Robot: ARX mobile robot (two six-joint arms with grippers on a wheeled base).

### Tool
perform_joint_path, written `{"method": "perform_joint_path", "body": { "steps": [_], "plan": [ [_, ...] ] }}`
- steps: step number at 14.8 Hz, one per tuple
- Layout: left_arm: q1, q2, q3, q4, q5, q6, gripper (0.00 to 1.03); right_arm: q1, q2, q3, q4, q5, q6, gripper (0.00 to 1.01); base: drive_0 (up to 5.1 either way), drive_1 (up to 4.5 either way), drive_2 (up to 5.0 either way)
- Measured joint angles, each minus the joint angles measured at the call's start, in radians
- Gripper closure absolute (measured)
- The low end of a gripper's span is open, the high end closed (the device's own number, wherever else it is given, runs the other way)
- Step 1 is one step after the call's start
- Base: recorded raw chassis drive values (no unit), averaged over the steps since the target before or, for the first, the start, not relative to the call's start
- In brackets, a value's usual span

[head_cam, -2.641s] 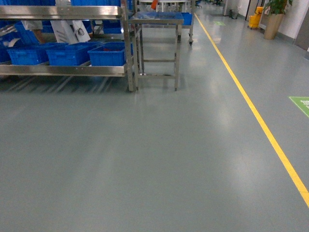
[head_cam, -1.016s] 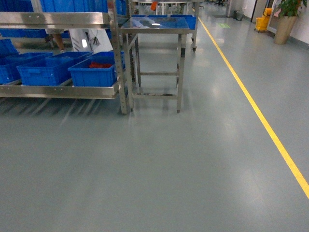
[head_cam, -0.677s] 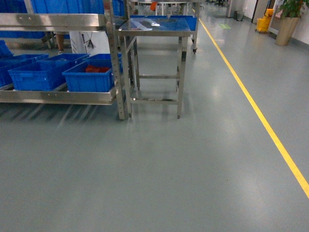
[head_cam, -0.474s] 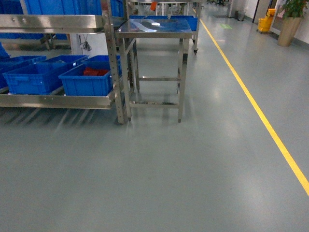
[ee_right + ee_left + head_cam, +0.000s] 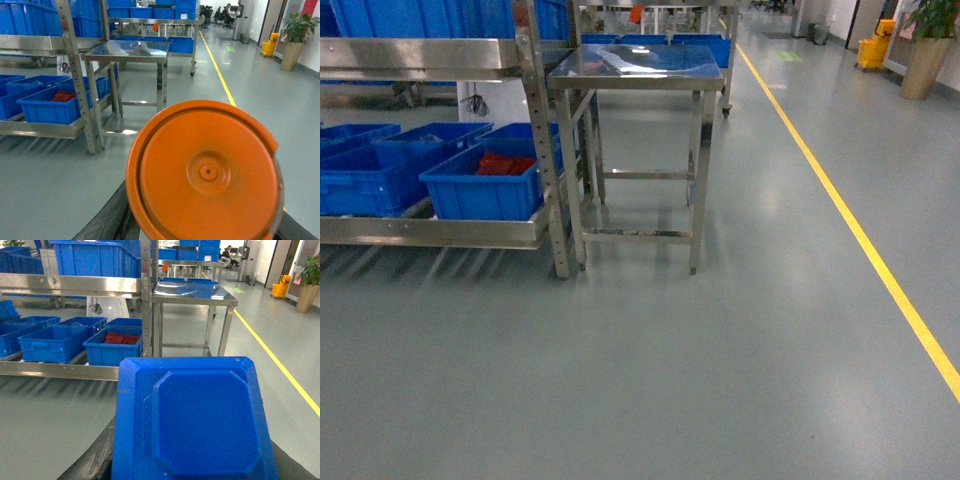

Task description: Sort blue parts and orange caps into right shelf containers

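Steel table (image 5: 635,62) beside shelving rack (image 5: 535,140); yellow floor line (image 5: 860,240); perhaps a planter (image 5: 926,55).

Blue part (image 5: 200,425): flat-faced plastic piece with an octagonal raised panel, filling the lower left wrist view, face toward the camera. Orange cap (image 5: 205,175): round disc with raised rim and small central boss, filling the lower right wrist view. Blue crates (image 5: 485,185): open-topped, side by side on the lower shelf; rightmost one holding red-orange pieces (image 5: 500,163).

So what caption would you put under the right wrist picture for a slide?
Orange cap filling the right wrist camera's foreground, with a steel table and blue crates on a low shelf behind.
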Motion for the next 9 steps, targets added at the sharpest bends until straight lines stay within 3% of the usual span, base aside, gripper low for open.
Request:
{"method": "perform_joint_path", "body": {
  "steps": [9],
  "plan": [
    [0.000,0.000,0.000,0.000,0.000,0.000,0.59,0.000,0.000,0.000,0.000,0.000,0.000,0.59,0.1,4.39,-4.2]
  ]
}}
